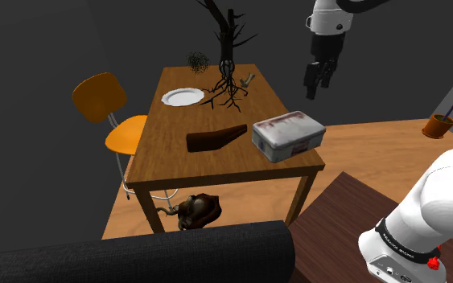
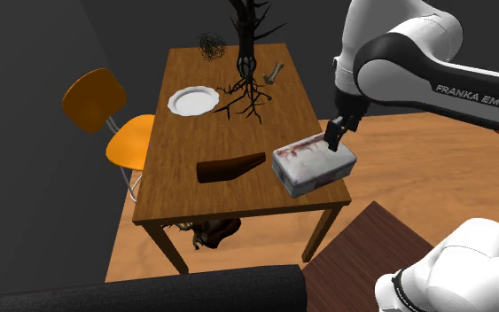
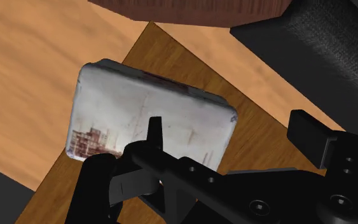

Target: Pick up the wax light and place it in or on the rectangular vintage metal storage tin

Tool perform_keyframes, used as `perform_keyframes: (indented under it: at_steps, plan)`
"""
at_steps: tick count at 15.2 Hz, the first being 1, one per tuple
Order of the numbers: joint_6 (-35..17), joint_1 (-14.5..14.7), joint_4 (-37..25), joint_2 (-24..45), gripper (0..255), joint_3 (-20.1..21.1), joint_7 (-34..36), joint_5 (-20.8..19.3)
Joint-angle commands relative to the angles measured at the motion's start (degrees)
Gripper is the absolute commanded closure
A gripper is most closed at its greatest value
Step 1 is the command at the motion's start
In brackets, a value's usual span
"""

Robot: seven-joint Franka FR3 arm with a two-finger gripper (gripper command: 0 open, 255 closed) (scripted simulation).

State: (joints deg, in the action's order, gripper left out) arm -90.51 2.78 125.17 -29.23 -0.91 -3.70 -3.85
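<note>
Cut off, covered
Tree [image 1: 229,36] passes the top edge; table [image 1: 160,161] half hides a dark thing [image 1: 196,211] below; gripper [image 3: 229,125] covers part of the tin [image 3: 139,108]; item [image 1: 249,79] by the roots too small to name.

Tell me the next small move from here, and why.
Probably swing the gripper across from above the tin toward the dark brown tapered piece lying beside it, which I take for the wax light. The fingers stand open and empty, well above the table, so nothing is picked up yet.
</note>
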Motion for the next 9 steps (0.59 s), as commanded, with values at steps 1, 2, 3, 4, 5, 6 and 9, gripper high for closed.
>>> perform_keyframes:
  at_steps: [1,2,3,4,5,6,9]
  plan:
    - [-0.82,0.82,-3.29,5.18,0,-0.10,-2.59,-0.27]
    - [-1.40,1.16,-4.57,7.56,0,-0.12,-3.86,-0.41]
    - [-1.93,1.50,-5.90,9.93,0,-0.13,-5.11,-0.55]
    - [-2.40,1.83,-7.28,12.30,0,-0.09,-6.34,-0.68]
    - [-2.82,2.14,-8.72,14.67,0,-0.03,-7.55,-0.81]
    - [-3.17,2.45,-10.21,17.02,0,0.07,-8.74,-0.94]
    - [-3.90,3.29,-14.99,24.04,0,0.58,-12.17,-1.37]
